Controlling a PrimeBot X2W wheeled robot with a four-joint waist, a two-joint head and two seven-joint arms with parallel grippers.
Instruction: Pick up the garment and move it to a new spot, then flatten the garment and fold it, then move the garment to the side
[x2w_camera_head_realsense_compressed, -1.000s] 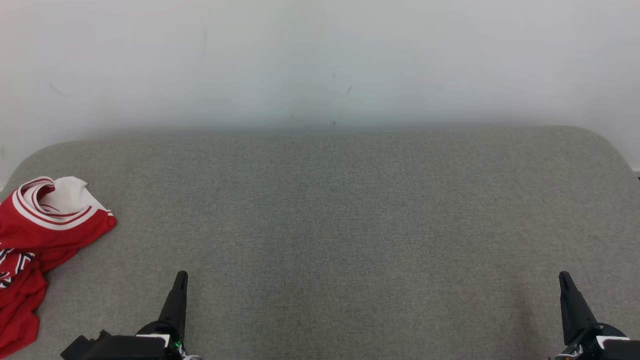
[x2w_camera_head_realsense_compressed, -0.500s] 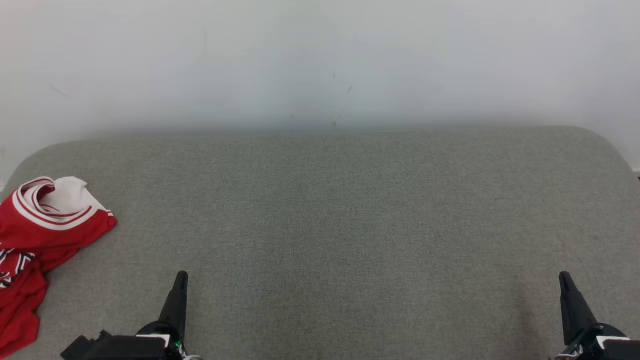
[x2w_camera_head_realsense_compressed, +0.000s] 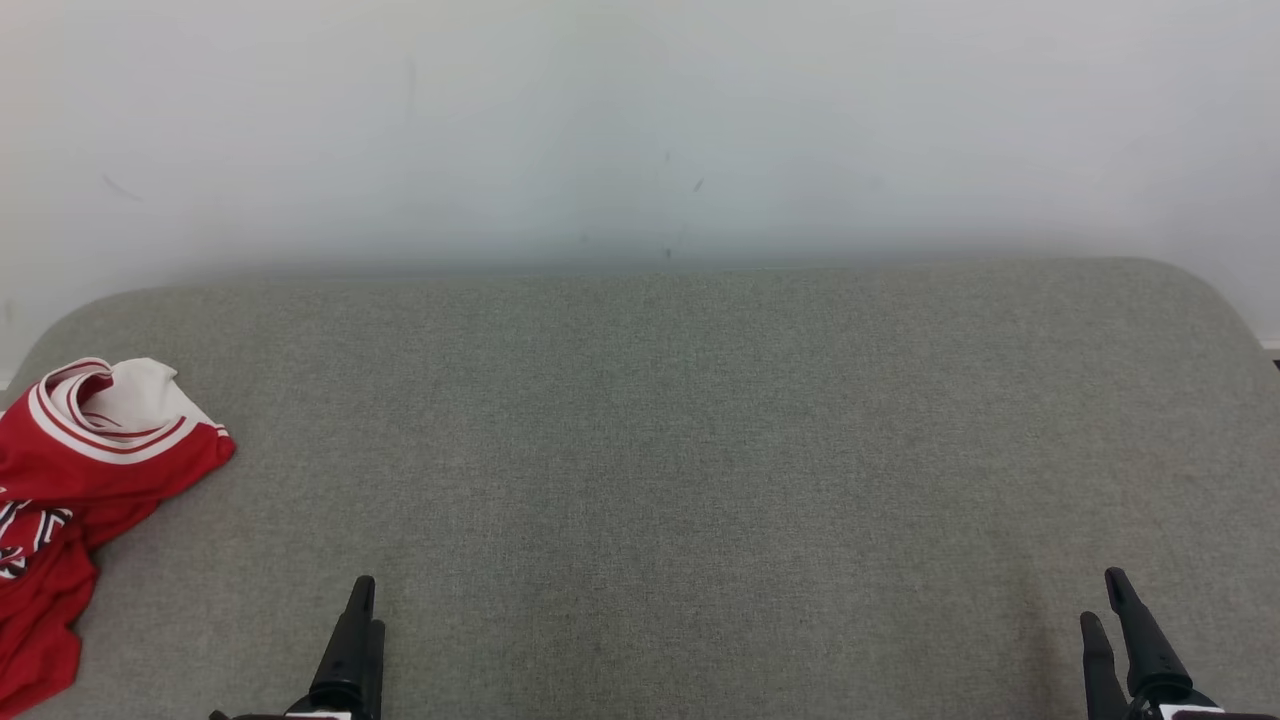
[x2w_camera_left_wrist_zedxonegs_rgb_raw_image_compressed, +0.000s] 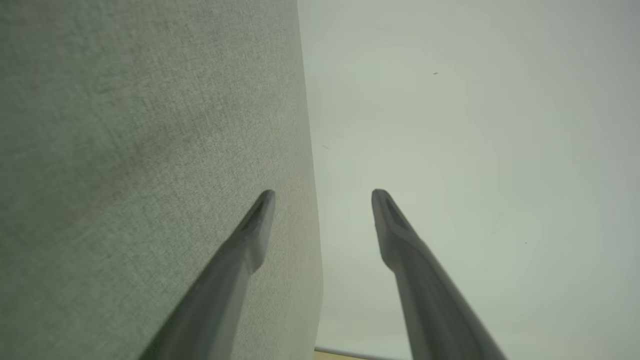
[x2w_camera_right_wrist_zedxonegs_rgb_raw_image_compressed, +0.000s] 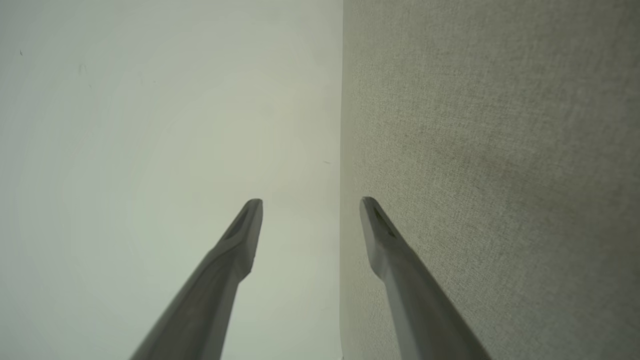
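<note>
Head view: one red jersey-style garment (x2w_camera_head_realsense_compressed: 70, 480) with white-and-red striped trim and a white lining, crumpled, lying at the far left edge of the grey fabric-covered surface (x2w_camera_head_realsense_compressed: 680, 450) and partly cut off by the frame; white wall (x2w_camera_head_realsense_compressed: 640, 120) behind. Left gripper (x2w_camera_head_realsense_compressed: 367, 603) at lower left and right gripper (x2w_camera_head_realsense_compressed: 1100, 596) at lower right, fingers pointing toward the wall, the left one nearer the garment but clear of it. Left wrist view and right wrist view: each pair of dark fingers spread wide with a plain gap between the tips, nothing held, nothing touched.
</note>
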